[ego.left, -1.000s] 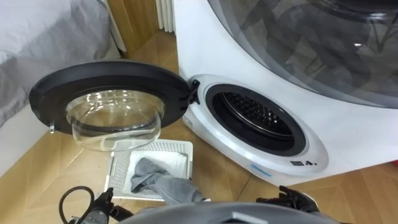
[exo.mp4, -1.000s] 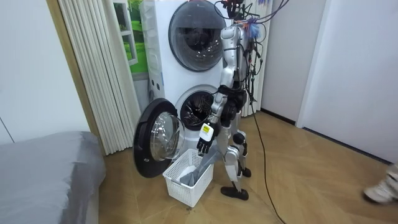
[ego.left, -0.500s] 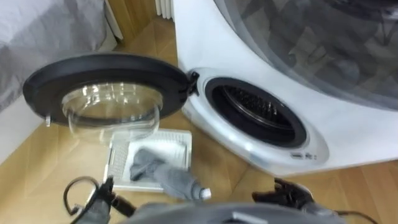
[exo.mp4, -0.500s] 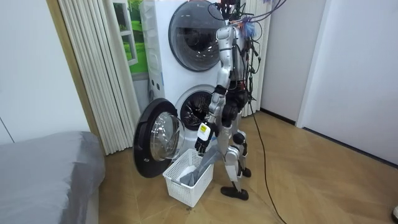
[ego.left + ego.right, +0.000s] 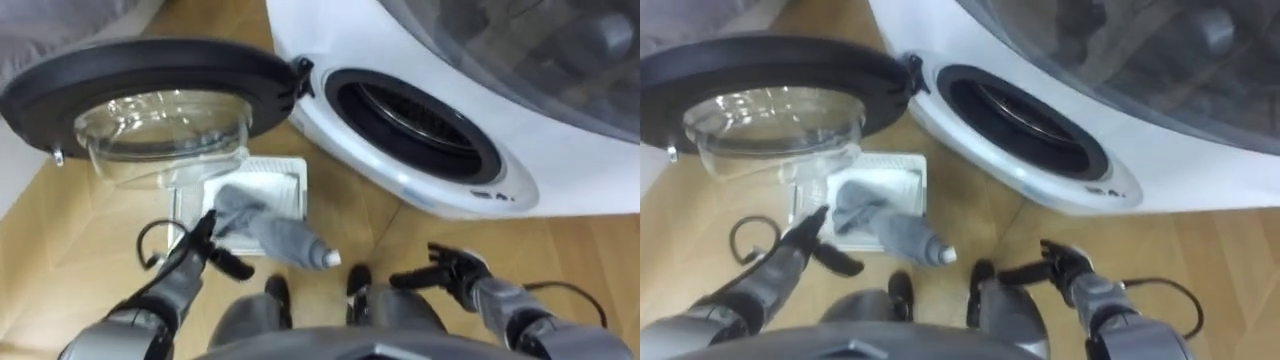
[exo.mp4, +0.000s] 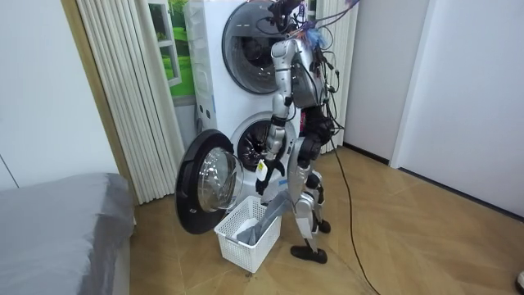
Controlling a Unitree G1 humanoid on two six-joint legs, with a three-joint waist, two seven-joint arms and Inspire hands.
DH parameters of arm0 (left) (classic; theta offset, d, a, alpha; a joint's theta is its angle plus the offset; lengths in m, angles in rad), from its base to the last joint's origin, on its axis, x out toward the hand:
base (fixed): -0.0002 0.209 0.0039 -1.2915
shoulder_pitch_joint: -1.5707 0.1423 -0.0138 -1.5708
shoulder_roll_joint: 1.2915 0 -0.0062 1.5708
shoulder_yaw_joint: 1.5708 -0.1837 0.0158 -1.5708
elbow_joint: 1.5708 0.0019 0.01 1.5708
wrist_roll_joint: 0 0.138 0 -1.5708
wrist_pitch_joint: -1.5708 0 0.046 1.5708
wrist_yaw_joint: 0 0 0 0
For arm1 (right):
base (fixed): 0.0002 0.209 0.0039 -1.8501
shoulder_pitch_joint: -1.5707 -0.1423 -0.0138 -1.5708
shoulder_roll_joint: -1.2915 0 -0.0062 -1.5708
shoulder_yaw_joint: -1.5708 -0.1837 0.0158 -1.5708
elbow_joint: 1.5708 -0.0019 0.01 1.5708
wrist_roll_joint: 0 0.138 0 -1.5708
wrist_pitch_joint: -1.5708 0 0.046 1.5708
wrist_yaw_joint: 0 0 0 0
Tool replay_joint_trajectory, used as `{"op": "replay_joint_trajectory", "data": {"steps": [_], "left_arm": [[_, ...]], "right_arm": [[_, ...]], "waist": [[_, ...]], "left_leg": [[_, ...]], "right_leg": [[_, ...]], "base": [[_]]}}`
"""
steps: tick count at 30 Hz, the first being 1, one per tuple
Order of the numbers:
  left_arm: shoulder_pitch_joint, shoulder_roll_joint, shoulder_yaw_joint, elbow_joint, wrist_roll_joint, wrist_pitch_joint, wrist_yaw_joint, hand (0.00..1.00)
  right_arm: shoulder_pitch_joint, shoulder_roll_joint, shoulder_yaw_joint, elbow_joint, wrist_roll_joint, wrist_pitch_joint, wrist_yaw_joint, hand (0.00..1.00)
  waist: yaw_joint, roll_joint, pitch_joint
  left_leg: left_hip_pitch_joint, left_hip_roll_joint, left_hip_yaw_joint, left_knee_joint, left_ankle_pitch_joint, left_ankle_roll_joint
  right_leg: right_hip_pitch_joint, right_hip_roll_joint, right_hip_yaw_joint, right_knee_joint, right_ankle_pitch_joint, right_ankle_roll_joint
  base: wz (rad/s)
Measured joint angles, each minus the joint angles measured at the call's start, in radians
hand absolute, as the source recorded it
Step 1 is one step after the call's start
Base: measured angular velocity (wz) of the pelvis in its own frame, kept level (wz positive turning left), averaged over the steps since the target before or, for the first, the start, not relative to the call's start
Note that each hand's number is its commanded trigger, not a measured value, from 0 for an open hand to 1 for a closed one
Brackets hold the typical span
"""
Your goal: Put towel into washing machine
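A grey towel [image 5: 262,224] lies in a white slatted basket [image 5: 284,170] on the floor, one end trailing over the basket's near rim. The washing machine's round drum opening [image 5: 415,122] stands open to the right of it, with its black glass door [image 5: 150,95] swung out to the left above the basket. My left hand [image 5: 203,246] hovers open just left of the towel, apart from it. My right hand [image 5: 452,271] is open and empty, low in front of the machine. In the room view I stand bent forward at the washer [image 6: 260,139], over the basket [image 6: 244,238].
A second machine [image 6: 254,37] is stacked on top of the washer. A grey bed [image 6: 57,221] lies at the room view's left and white curtains [image 6: 123,90] hang beside the machines. Wooden floor [image 5: 70,230] surrounds the basket.
My head has tilted down as I bent forward, so the whole picture shifted. Both arms have come forward into sight, the left hand nearing the towel. The towel and basket stay put.
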Motion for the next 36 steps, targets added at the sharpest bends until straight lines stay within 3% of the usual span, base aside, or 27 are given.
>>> {"op": "replay_joint_trajectory", "data": {"steps": [1, 5, 7, 9, 14, 16, 18, 20, 26, 30, 36], "left_arm": [[-0.017, -0.001, -0.017, 0.008, 0.006, -0.003, 0.0, 0.0], [-0.066, 0.001, -0.043, 0.007, 0.038, -0.004, 0.001, 0.0], [-0.122, -0.001, -0.069, 0.006, 0.068, -0.006, 0.012, 0.0], [-0.164, -0.002, -0.097, 0.006, 0.074, -0.006, 0.039, 0.0], [-0.23, -0.005, -0.116, 0.007, 0.075, -0.008, 0.063, 0.0], [-0.253, 0.003, -0.123, 0.007, 0.078, -0.009, 0.082, 0.0], [-0.258, 0.008, -0.146, 0.005, 0.087, -0.008, 0.091, 0.0], [-0.262, 0.008, -0.157, 0.002, 0.116, -0.006, 0.099, 0.0], [-0.308, 0.027, -0.195, 0.001, 0.224, 0.0, 0.113, 0.0], [-0.311, 0.04, -0.266, -0.014, 0.262, 0.001, 0.131, 0.0], [-0.312, 0.045, -0.329, -0.04, 0.343, 0.012, 0.146, 0.0]], "right_arm": [[-0.009, 0.003, 0.007, -0.001, 0.001, 0.0, -0.011, 0.0], [-0.062, 0.002, 0.007, -0.003, 0.007, -0.001, -0.023, 0.0], [-0.081, 0.004, 0.016, -0.013, 0.022, -0.001, -0.044, 0.0], [-0.09, 0.0, 0.016, -0.045, 0.055, -0.003, -0.053, 0.0], [-0.1, -0.001, 0.018, -0.091, 0.188, -0.016, -0.057, 0.0], [-0.102, 0.0, 0.018, -0.123, 0.261, -0.029, -0.038, 0.0], [-0.103, -0.003, 0.017, -0.144, 0.308, -0.039, -0.025, 0.0], [-0.102, -0.007, 0.027, -0.161, 0.366, -0.052, -0.017, 0.0], [-0.116, -0.014, 0.067, -0.182, 0.515, -0.089, 0.046, 0.0], [-0.121, -0.022, 0.097, -0.193, 0.624, -0.1, 0.082, 0.0], [-0.122, -0.022, 0.105, -0.228, 0.634, -0.118, 0.135, 0.0]], "waist": [[-0.001, -0.005, 0.0067], [-0.02, -0.014, 0.0168], [-0.022, -0.012, 0.0275], [-0.04, -0.013, 0.0306], [-0.057, -0.009, 0.0333], [-0.078, -0.006, 0.035], [-0.101, -0.006, 0.0349], [-0.106, -0.006, 0.0345], [-0.158, -0.002, 0.0333], [-0.173, 0.0, 0.033], [-0.211, -0.001, 0.0328]], "left_leg": [[-0.034, 0.0, 0.002, 0.03, 0.0, 0.0], [-0.168, 0.005, 0.012, 0.152, -0.007, 0.009], [-0.254, 0.007, 0.03, 0.22, -0.015, 0.017], [-0.328, 0.004, 0.037, 0.287, -0.028, 0.024], [-0.5, 0.028, 0.05, 0.502, -0.127, 0.036], [-0.585, 0.047, 0.055, 0.609, -0.202, 0.048], [-0.639, 0.052, 0.064, 0.683, -0.22, 0.056], [-0.679, 0.053, 0.076, 0.732, -0.228, 0.058], [-0.807, 0.056, 0.067, 0.858, -0.242, 0.056], [-0.869, 0.073, 0.066, 0.908, -0.247, 0.054], [-0.934, 0.085, 0.064, 0.949, -0.257, 0.045]], "right_leg": [[-0.032, -0.004, 0.0, 0.024, -0.001, 0.0], [-0.153, -0.017, 0.003, 0.122, -0.002, -0.001], [-0.238, -0.025, 0.015, 0.192, -0.012, -0.006], [-0.306, -0.033, 0.036, 0.247, -0.033, -0.002], [-0.48, -0.03, 0.068, 0.419, -0.109, -0.005], [-0.579, -0.03, 0.076, 0.536, -0.16, -0.015], [-0.64, -0.038, 0.088, 0.612, -0.182, -0.018], [-0.693, -0.041, 0.11, 0.668, -0.19, -0.017], [-0.822, -0.055, 0.111, 0.8, -0.207, -0.03], [-0.885, -0.051, 0.111, 0.846, -0.213, -0.034], [-0.954, -0.042, 0.112, 0.888, -0.219, -0.052]], "base": [[0.06], [0.03], [0.09], [0.1], [-0.29], [-0.16], [-0.05], [-0.08], [0.08], [0.0], [-0.03]]}}
